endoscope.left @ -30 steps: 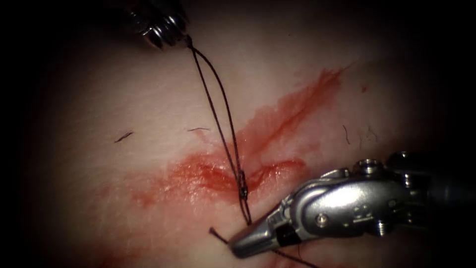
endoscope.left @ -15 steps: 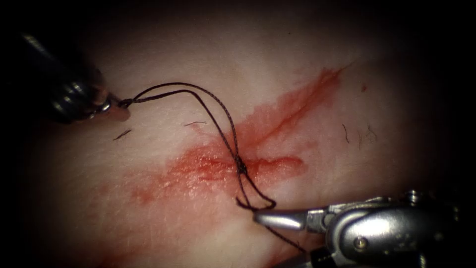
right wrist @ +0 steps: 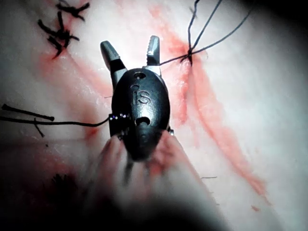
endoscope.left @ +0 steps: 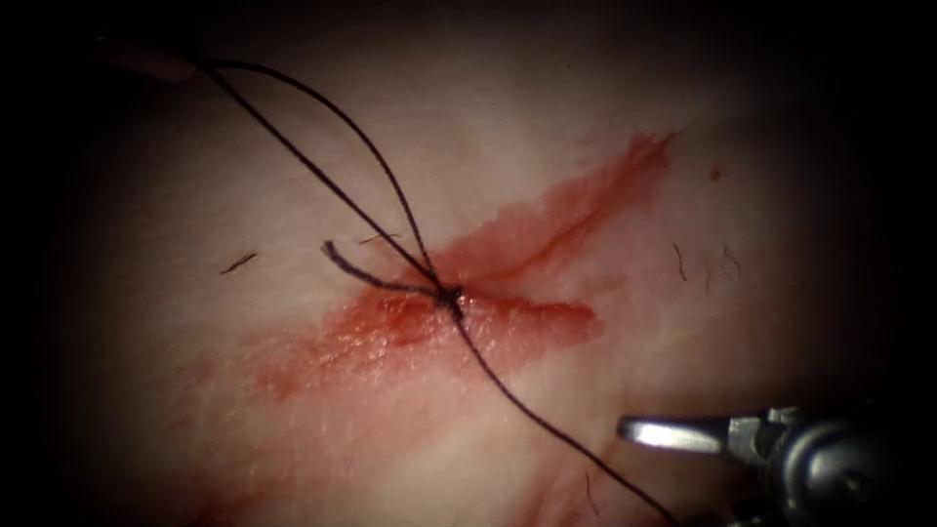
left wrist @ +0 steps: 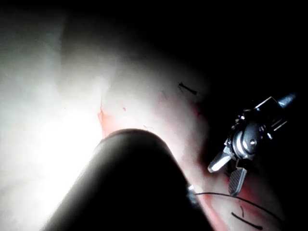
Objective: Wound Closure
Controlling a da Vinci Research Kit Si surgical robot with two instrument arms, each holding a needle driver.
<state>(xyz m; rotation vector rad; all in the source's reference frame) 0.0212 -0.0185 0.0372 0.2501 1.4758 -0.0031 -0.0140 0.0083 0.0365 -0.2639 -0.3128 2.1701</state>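
right tool (endoscope.left: 673,432) has let go and backed off the knot (endoscope.left: 450,294); thread (endoscope.left: 293,146) now slack.
knot sits on the cut (endoscope.left: 527,317); right jaws wide apart, empty. left tool's grip: cannot tell. thread is limp, slippery; best gripped near the knot.

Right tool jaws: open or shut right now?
Open. In the right wrist view the right tool has its two jaws spread in a V with nothing between them; the thread lies beside them, not gripped.
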